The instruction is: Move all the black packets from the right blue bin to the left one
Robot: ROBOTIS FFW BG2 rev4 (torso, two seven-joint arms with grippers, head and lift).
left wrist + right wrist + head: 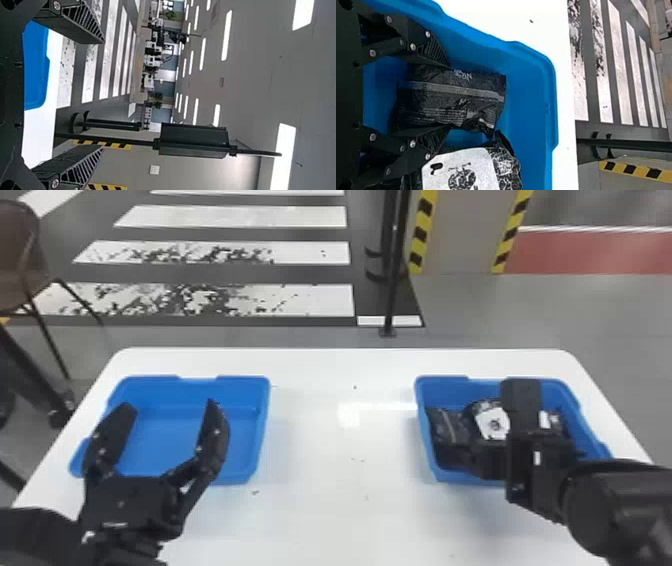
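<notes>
The right gripper (521,392) is over the right blue bin (590,425). In the right wrist view, the right gripper (449,97) is open, a black packet (474,101) showing between and beyond its parted fingers. That packet (445,427) lies along the bin's left side, a pale stripe across it. Beside it rests a black packet with a white label (492,422), partly behind the gripper; its label (462,170) shows too. Dark items farther right are partly hidden. The left gripper (167,405) is open over the left blue bin (250,382); in its wrist view, the left gripper (104,93) holds nothing.
Both bins stand on a white table (340,450), with a wide stretch of tabletop between them. Past its far edge are a black pole (395,265) and a striped column (455,230). A chair (20,255) stands at the far left.
</notes>
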